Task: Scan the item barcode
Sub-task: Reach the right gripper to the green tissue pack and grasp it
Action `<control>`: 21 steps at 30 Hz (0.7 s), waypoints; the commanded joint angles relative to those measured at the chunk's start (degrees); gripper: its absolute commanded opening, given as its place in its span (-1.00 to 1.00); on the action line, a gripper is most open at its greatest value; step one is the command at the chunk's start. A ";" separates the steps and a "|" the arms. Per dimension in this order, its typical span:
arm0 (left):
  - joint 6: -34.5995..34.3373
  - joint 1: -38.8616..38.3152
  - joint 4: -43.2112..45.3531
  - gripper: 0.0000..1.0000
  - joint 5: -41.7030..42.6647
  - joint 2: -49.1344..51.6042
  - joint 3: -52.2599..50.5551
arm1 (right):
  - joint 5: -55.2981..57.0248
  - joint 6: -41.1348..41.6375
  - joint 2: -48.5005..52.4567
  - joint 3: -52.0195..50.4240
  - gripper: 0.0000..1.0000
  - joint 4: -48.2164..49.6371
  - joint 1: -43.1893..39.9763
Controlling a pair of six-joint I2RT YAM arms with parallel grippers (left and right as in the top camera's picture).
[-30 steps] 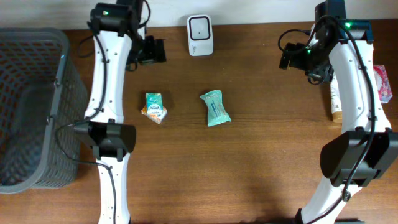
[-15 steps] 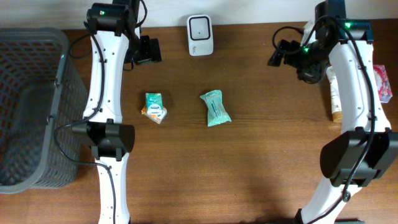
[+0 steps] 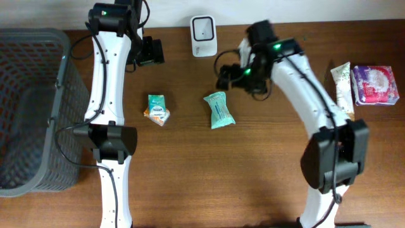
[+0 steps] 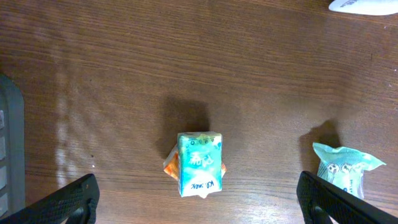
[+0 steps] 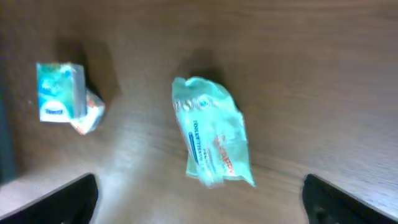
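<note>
A teal tissue pack (image 3: 219, 109) lies flat at mid-table, and a small teal-and-orange packet (image 3: 157, 109) lies to its left. The white barcode scanner (image 3: 204, 36) stands at the back edge. My right gripper (image 3: 226, 77) hovers open just behind the tissue pack. In the right wrist view that pack (image 5: 214, 149) sits between and ahead of the wide-spread fingers, with nothing held. My left gripper (image 3: 152, 52) hangs open near the back left. In its wrist view the small packet (image 4: 199, 163) is centred between the fingertips (image 4: 71, 199).
A grey mesh basket (image 3: 31, 107) fills the left side of the table. A white-green tube (image 3: 342, 79) and a purple packet (image 3: 374, 84) lie at the far right. The tissue pack (image 4: 344, 171) shows at the right of the left wrist view.
My right arm has swung from the far right edge to the middle, above the tissue pack, uncovering the tube and purple packet. The left arm has hardly moved.
</note>
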 commanded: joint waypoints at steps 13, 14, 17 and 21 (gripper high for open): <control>0.68 0.09 -0.09 0.98 -0.74 0.07 0.76 | 40.46 11.93 3.10 -9.01 0.30 9.03 21.64; 0.68 0.09 -0.09 0.98 -0.74 0.07 0.76 | 42.03 12.02 3.87 -9.01 0.28 9.62 22.77; 0.68 0.09 -0.09 0.98 -0.74 0.07 0.76 | 45.70 13.25 7.45 -9.01 0.23 10.56 24.37; 0.68 0.09 -0.09 0.98 -0.74 0.07 0.76 | 48.41 13.18 9.62 -9.01 0.22 10.49 23.85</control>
